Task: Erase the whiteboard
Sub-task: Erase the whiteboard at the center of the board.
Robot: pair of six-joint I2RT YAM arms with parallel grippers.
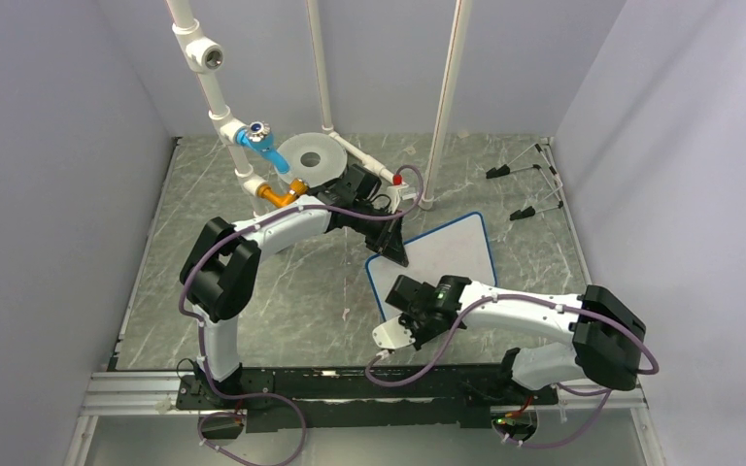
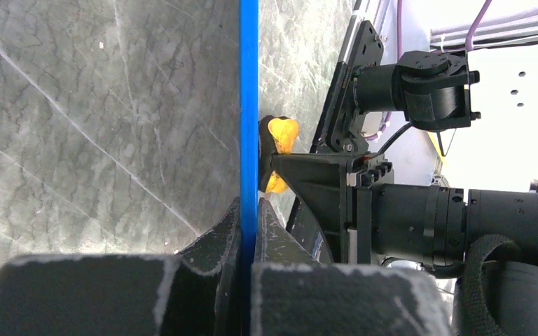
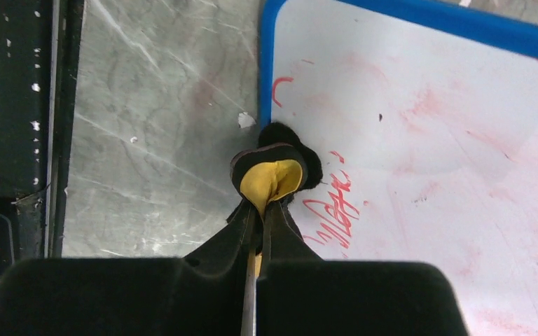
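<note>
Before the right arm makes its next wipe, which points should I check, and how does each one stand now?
1. Left gripper shut on the blue rim of the small white rectangular whiteboard: ok.
2. Right gripper shut on the yellow-and-black soft eraser pad: ok.
3. Eraser pad pressing on the board face: cannot tell; it sits over the face, close to the rim.
4. Face wiped blank: not ok; red handwriting lies beside the pad, a curved red mark sits near the corner, and there are pink smears elsewhere.
5. Whiteboard lying flat on the grey marbled table: cannot tell.
</note>
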